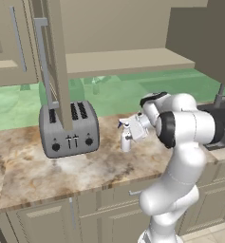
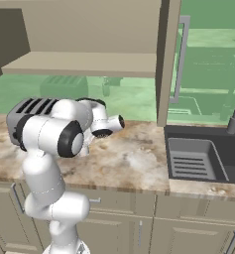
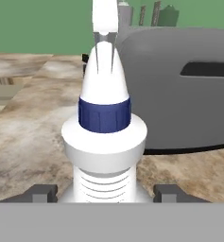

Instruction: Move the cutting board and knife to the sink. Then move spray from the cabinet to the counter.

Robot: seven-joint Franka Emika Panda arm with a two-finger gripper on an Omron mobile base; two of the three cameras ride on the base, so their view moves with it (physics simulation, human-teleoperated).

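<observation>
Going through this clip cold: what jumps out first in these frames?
The white spray bottle with its blue collar stands upright on the marbled counter, between the spread jaws of the gripper. Just beyond it sits a grey toaster, under an open beige cabinet with a bare shelf. To the right, the dark sink holds only its ribbed rack as far as can be seen.

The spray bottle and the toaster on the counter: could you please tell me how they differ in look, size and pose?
The spray bottle is white with a dark blue collar; the toaster is grey with dark slots and knobs. The spray bottle is slim and shorter; the toaster is broad, boxy and taller. The spray bottle sits between the fingertips of the gripper; the toaster stands apart, untouched. Both stand upright over the marbled counter.
</observation>
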